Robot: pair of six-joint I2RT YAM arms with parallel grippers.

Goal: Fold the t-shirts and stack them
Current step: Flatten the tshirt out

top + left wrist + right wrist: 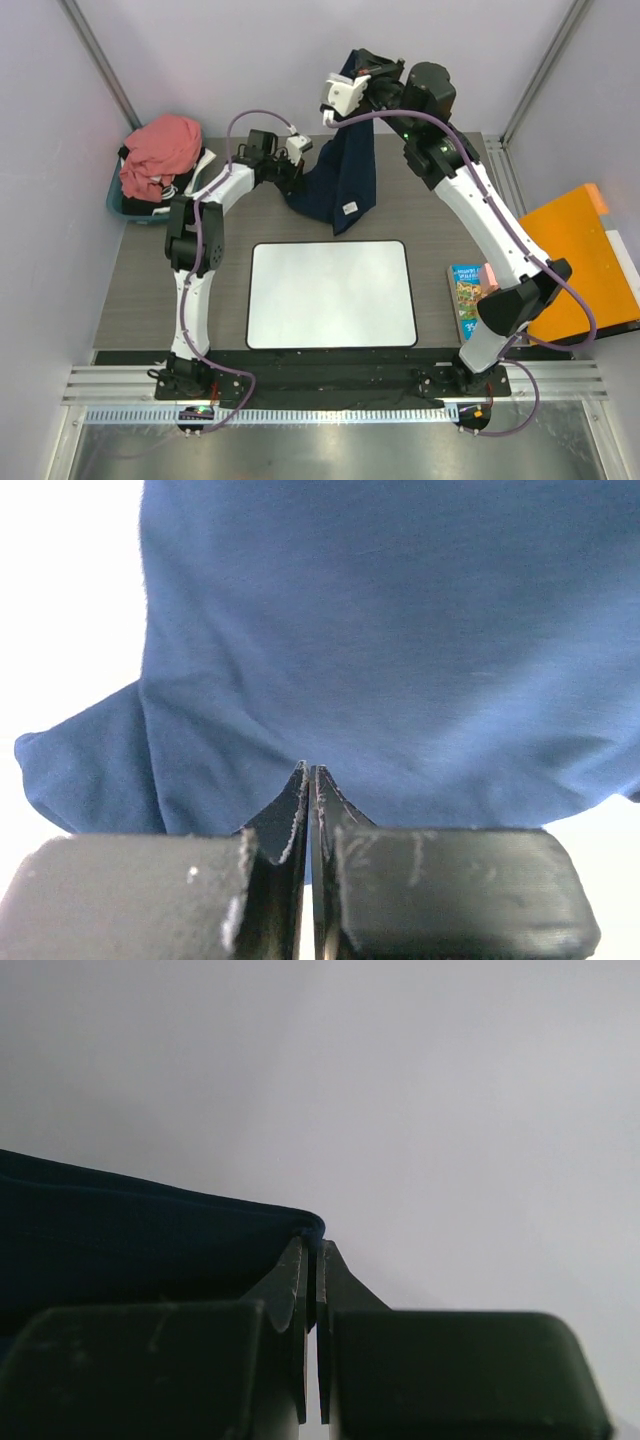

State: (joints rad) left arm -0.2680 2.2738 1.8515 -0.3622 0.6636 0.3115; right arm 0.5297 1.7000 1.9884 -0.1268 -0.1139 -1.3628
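The navy blue t-shirt (345, 175) hangs at the back of the table, its lower end resting on the surface. My right gripper (358, 68) is raised high and shut on the shirt's top edge; in the right wrist view the dark hem (120, 1250) runs into the closed tips (313, 1243). My left gripper (297, 185) is at the shirt's lower left edge. In the left wrist view it (311, 768) is shut, tips pressed into the blue cloth (400, 630), whose creases converge there. The salmon-pink t-shirt (160, 150) lies bunched in a bin at the back left.
A white rounded mat (332, 293) lies flat in the middle of the table. The bin (115, 200) holding other clothes stands at the back left. A small book (467, 295) lies right of the mat, and an orange panel (570, 260) sits at the right edge.
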